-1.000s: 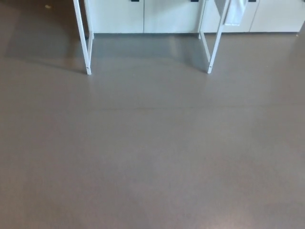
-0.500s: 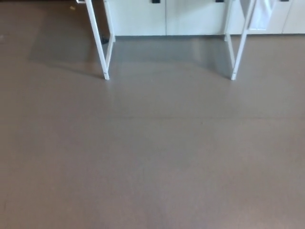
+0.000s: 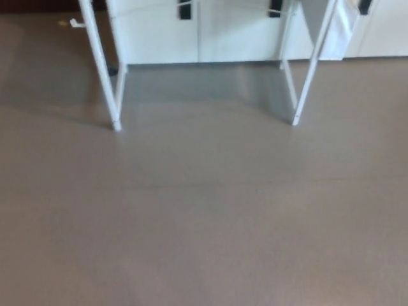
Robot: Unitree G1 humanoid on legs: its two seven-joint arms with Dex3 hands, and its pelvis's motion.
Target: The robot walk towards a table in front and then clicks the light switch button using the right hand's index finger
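Only the lower frame of the table [image 3: 102, 70] is seen, at the far end of the scene, with a wide stretch of bare brown floor [image 3: 204, 223] lying between it and the camera. At the far left a small pale object [image 3: 76, 23] is seen on the floor, too blurred to be identified. Next comes the left front leg [image 3: 105, 83], slanting down to a foot on the floor, then the white cabinet fronts [image 3: 159, 32] behind the frame, with 3 dark handles visible along their upper edge. The right front leg [image 3: 309, 70] is planted further right, and a pale cloth-like shape [image 3: 341, 32] is seen hanging just beside it.

The tabletop and the light switch button are not shown; both are judged to lie above the top edge of the picture, so the button's place cannot be told. Neither robot hand is in view, so nothing can be said of how open either is or of anything being held.

The step in hand is judged to be the walk. It would be done well if the 2 front legs were kept evenly framed to left and right, so that the table is met squarely. The approach should be slowed before the legs are reached, and the feet halted short of them. The view should then be lifted until the button is found, before the right arm is raised.
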